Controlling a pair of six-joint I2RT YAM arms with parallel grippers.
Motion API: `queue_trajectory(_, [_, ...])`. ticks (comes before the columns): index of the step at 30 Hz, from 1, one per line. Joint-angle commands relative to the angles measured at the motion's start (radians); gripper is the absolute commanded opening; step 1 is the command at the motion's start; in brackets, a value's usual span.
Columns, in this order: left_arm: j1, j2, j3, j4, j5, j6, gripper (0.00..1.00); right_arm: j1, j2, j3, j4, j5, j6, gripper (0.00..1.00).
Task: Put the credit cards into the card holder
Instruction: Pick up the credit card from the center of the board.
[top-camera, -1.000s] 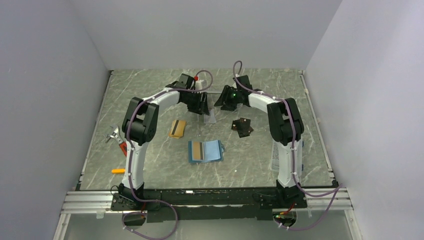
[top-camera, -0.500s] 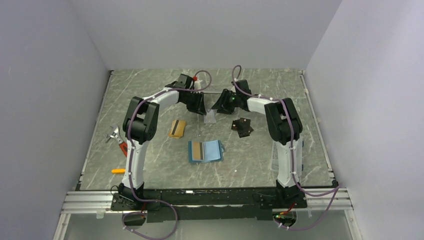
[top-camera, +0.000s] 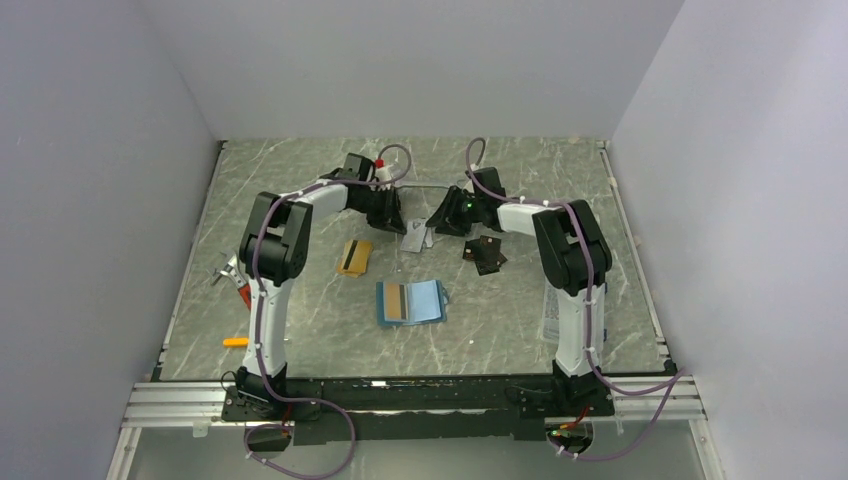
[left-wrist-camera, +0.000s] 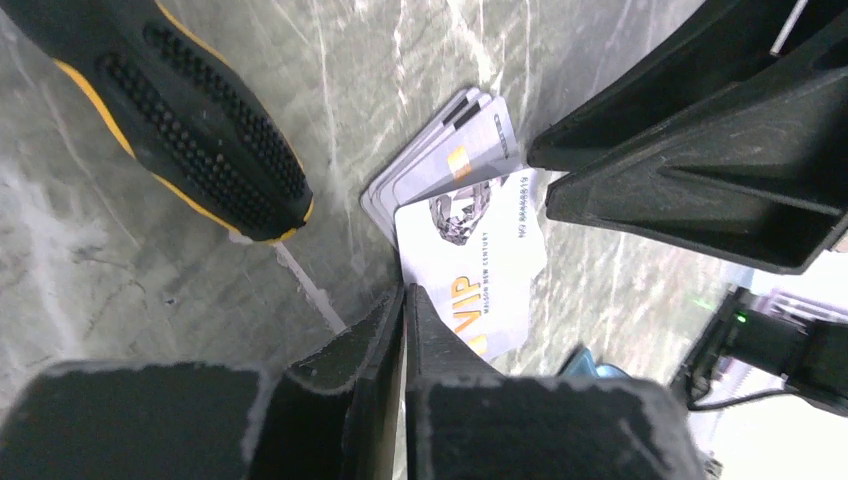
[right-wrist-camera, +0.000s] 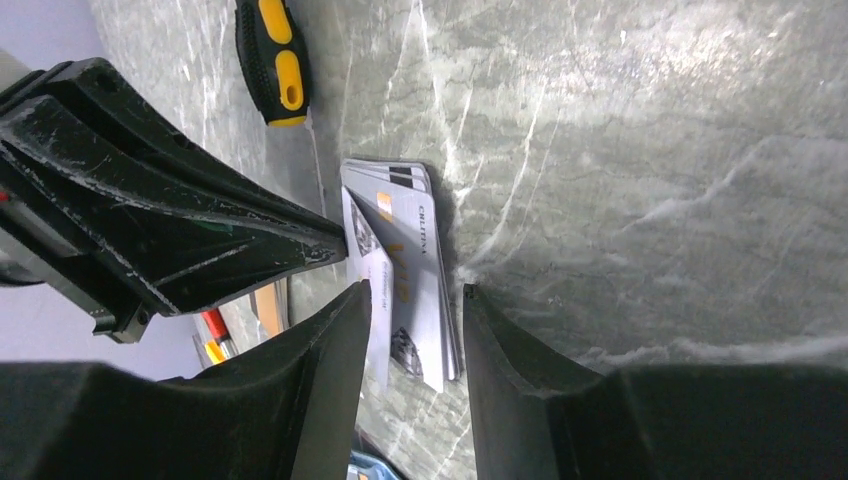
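A fanned stack of silver-white cards lies at mid-table between both grippers. My left gripper is shut on the corner of the top white VIP card, which tilts up off the stack. My right gripper stands open, its fingers astride the other end of the same stack. An orange-gold card lies to the left and dark cards to the right. The teal card holder lies open nearer the bases, with an orange-gold card on its left half.
A black-and-yellow screwdriver handle lies just beyond the stack, close to my left gripper. A red-handled tool and a small orange piece lie at the left edge. A clear packet lies by the right arm.
Both grippers came down onto the silver-white stack. The left jaws closed on the top card, and the right jaws narrowed slightly.
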Motion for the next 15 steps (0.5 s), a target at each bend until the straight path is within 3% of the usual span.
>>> queue_trajectory(1, [0.016,-0.047,-0.043,0.052,0.116,-0.032,0.10,0.008,-0.057,-0.032,0.035,-0.007,0.004,0.42])
queue_trajectory(6, [0.018,-0.062,-0.087,0.119,0.175,-0.060,0.09,0.009,-0.082,-0.073,0.071,-0.019,0.017,0.42])
queue_trajectory(15, [0.020,-0.072,-0.089,0.096,0.129,-0.031,0.09,0.006,-0.190,-0.154,0.084,0.030,0.020,0.41])
